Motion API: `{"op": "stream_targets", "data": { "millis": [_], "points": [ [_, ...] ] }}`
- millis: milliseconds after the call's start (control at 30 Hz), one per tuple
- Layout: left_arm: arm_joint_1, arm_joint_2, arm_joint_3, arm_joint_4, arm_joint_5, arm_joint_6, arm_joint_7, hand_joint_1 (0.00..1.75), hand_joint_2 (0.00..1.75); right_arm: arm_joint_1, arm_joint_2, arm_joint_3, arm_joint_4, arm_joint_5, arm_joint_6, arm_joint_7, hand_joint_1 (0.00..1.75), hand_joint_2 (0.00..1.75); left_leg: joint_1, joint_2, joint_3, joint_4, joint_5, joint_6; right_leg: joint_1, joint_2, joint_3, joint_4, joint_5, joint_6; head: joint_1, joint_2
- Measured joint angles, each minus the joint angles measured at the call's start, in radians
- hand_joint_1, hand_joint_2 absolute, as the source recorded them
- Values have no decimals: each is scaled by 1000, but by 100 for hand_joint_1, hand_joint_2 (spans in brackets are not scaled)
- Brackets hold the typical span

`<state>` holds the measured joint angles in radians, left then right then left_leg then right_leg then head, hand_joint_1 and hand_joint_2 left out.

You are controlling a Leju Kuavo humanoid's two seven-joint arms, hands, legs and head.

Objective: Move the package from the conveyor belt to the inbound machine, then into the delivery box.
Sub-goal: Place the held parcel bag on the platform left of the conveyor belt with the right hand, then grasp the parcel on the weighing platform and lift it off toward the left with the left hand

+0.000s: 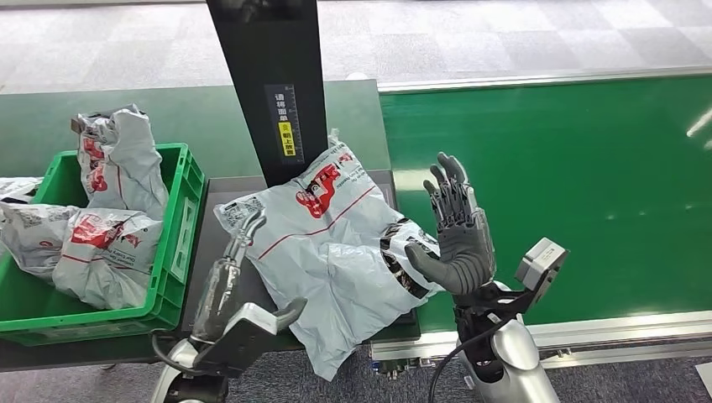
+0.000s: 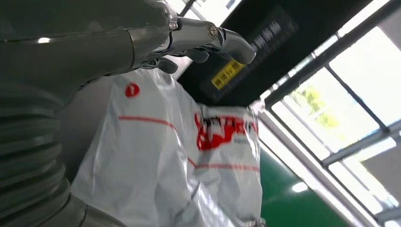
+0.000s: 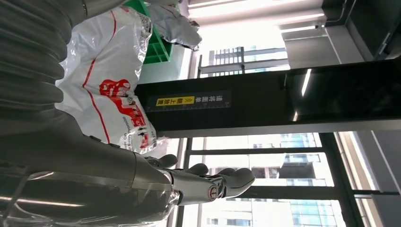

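Note:
A grey plastic mailer package [image 1: 327, 243] with a red logo lies crumpled on the dark platform [image 1: 225, 190] of the inbound machine, at the foot of its black post [image 1: 269, 84]. The package's near corner hangs over the platform's front edge. My right hand [image 1: 458, 231] stands upright at the package's right edge, fingers spread and holding nothing. My left hand [image 1: 231, 273] reaches along the package's left edge with its fingers stretched out and empty. The left wrist view has the left hand [image 2: 189, 42] over the package [image 2: 165, 156]. The right wrist view has the right hand [image 3: 189, 182] beside the package [image 3: 108, 85].
A green crate [image 1: 180, 243] at the left holds several similar grey packages [image 1: 105, 252]; one [image 1: 122, 159] leans over its far rim. The green conveyor belt [image 1: 571, 185] runs to the right behind a metal rail [image 1: 621, 332]. The post carries a yellow label [image 1: 287, 134].

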<state>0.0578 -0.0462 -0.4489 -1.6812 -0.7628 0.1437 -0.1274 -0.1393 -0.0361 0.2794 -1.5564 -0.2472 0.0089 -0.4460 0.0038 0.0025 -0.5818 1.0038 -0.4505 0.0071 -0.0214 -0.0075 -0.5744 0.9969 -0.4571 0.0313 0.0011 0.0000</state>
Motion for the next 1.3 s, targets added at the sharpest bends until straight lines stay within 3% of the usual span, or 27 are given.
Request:
{"op": "stream_targets", "data": {
  "millis": [200,467,800,1167,1233,1300],
  "points": [
    [-121,5,-140,207,-54,-100,23,0,175,5,36,-41,-31,6,32,16,0,175,0,0,1,0,0,0,0,0,1,0,1,0,0,0],
    [-212,5,-259,497,-23,-119,2,0,175,-25,56,-54,-27,-11,80,24,0,175,0,1,1,0,0,0,0,1,1,0,1,0,0,0],
    [-255,-2,-309,617,14,-117,-16,0,175,-53,61,-50,-13,-43,94,25,0,175,0,1,1,0,0,0,0,0,2,0,1,0,0,0],
    [-280,0,-323,638,17,-69,-15,0,175,-55,61,-44,-2,-47,95,25,0,175,0,0,2,0,0,0,0,0,3,0,1,0,0,0],
    [-282,1,-324,643,11,-61,-14,19,175,-54,61,-44,-2,-49,95,25,0,175,0,1,2,0,0,0,0,0,3,0,1,0,0,0],
    [-282,2,-325,647,6,-53,-14,105,175,-54,61,-44,-2,-50,96,25,0,175,0,1,2,0,0,0,0,0,3,0,1,0,0,0]
  ]
}}
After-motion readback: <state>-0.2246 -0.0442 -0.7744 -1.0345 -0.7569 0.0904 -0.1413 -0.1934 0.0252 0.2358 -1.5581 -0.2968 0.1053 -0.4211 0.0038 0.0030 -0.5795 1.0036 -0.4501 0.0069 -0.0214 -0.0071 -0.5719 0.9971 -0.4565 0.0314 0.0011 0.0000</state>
